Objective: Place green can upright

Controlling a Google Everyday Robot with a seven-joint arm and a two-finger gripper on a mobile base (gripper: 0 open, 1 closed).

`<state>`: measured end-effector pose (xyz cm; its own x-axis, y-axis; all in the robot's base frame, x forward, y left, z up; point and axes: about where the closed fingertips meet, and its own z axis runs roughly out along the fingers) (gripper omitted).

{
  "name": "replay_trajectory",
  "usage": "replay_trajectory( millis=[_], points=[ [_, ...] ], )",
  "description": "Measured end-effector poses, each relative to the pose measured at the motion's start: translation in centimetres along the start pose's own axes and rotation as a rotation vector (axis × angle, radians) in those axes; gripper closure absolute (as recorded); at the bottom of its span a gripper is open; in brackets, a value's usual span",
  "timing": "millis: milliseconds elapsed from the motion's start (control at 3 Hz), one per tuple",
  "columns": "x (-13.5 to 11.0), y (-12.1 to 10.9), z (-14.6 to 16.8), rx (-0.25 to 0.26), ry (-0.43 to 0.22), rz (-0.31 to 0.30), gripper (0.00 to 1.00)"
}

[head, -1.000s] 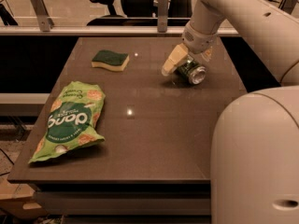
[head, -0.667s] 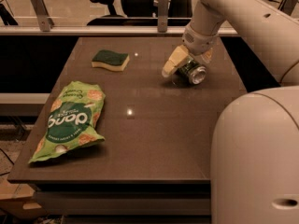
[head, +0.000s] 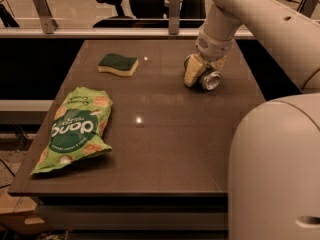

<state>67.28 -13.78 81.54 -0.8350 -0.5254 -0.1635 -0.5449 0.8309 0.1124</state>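
The green can [head: 209, 79] lies tilted on its side at the back right of the dark table [head: 165, 149], its shiny silver end facing the camera. My gripper [head: 204, 72] reaches down from the arm above and is closing around the can. One pale finger [head: 192, 73] is at the can's left side. The other finger sits behind the can on the right and is partly hidden. The can's dark green body is mostly covered by the fingers.
A yellow sponge with a green top [head: 118, 64] lies at the back left. A large green snack bag [head: 75, 128] lies flat near the left front. The robot's pale body [head: 280, 169] blocks the right front. Chairs and a rail stand behind the table.
The gripper has moved a little lower and is closing; the can has stayed in place. The sponge and bag have not moved.
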Motion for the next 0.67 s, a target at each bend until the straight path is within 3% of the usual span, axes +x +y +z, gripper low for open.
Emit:
replay_trajectory(
  millis=[667],
  points=[
    [-0.05,0.12,-0.51,-0.001,0.001,-0.002,0.87]
  ],
)
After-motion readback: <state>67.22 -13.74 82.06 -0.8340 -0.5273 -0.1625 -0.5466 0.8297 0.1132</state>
